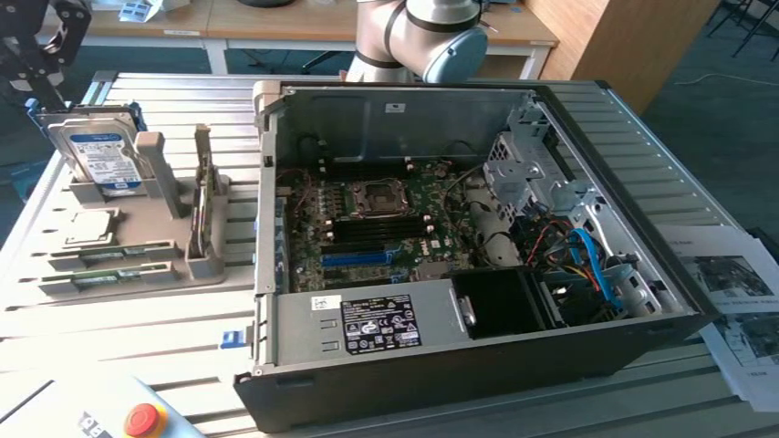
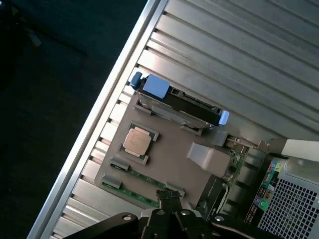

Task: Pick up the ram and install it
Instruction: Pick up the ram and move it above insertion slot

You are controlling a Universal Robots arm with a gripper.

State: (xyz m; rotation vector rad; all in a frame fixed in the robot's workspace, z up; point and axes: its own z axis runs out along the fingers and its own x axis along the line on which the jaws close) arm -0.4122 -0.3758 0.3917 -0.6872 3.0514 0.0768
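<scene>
Two green ram sticks stand on edge, side by side, in the near grooves of a gray holder. The holder rests on the slatted counter, at nine o'clock from the open computer case in the exterior view. On the same holder, a processor chip sits just at twelve o'clock of the sticks. Past it a hard drive with a blue-white label stands upright. The claw hangs at about eleven o'clock in the exterior view, above the hard drive and apart from the sticks. It is fully shut. A red button sits at seven o'clock, and printed papers lie at four o'clock beside the case.
</scene>
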